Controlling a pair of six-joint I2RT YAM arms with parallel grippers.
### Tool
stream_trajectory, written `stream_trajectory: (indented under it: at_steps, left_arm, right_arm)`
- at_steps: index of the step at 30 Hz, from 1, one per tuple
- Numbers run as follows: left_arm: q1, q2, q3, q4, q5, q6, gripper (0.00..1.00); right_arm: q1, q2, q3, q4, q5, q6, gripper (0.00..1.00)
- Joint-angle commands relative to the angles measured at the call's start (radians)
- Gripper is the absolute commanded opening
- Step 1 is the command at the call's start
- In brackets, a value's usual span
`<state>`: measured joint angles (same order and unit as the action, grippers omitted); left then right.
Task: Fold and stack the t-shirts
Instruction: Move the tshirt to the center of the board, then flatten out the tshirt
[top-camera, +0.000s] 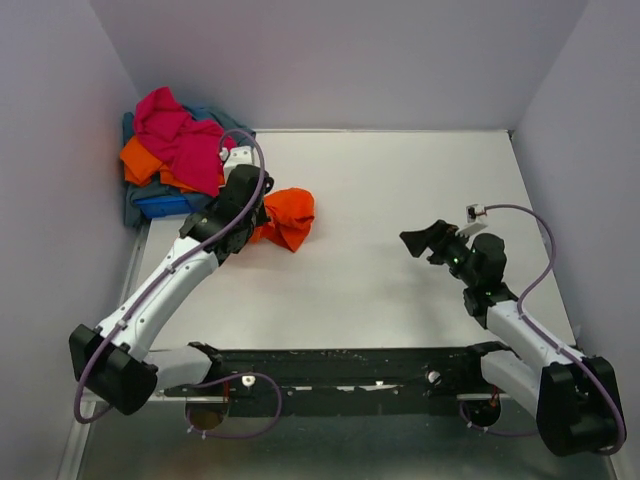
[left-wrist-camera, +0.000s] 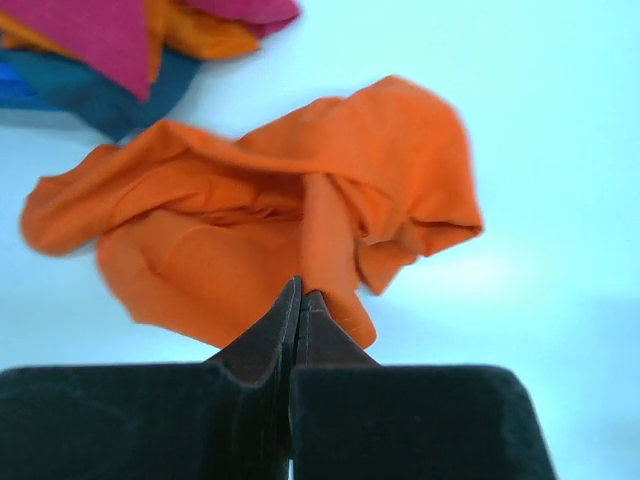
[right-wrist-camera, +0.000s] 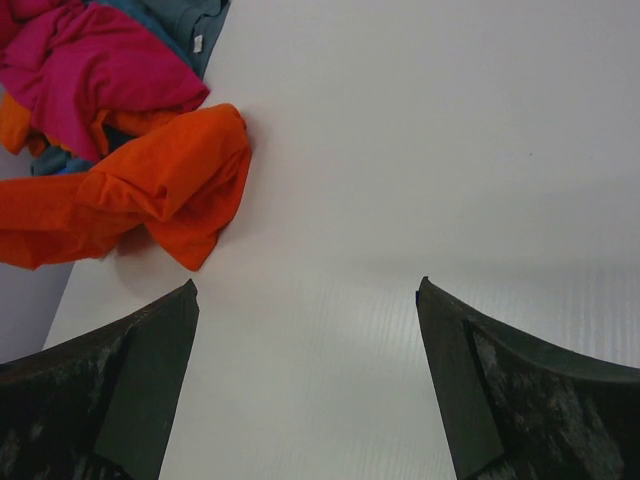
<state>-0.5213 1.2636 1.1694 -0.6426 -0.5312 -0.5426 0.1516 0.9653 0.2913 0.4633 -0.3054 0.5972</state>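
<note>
Orange t-shirt (top-camera: 290, 215) clenched in left jaws | t-shirt pile (top-camera: 180, 140) at far-left corner | right jaws spread above table (top-camera: 400, 190)

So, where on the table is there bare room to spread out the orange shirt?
The widest bare patch of the table lies between the orange shirt, the back wall and the right end effector. The near strip along the black base rail is bare too. The far left corner is crowded with the shirt pile.
</note>
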Motion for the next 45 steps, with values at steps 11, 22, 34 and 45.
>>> stream_trajectory:
  at_steps: [11,22,34,45]
  left_arm:
    - [-0.298,0.309,0.792,-0.052,0.399,0.2,0.0]
    - [-0.148,-0.151,0.35,0.09,0.319,0.204,0.0]
    - [-0.092,-0.279,-0.083,0.153,0.277,0.127,0.0]
    - [-0.091,-0.32,-0.129,0.169,0.252,0.102,0.0]
  right_arm:
    - [0.003,-0.128,0.0,-0.028,0.089,-0.05,0.97]
    - [0.003,-0.145,-0.003,-0.017,0.071,-0.053,0.97]
    - [0.019,0.012,0.06,-0.025,-0.003,-0.071,0.89]
    - [0.128,0.322,0.285,-0.288,0.158,-0.088,0.78]
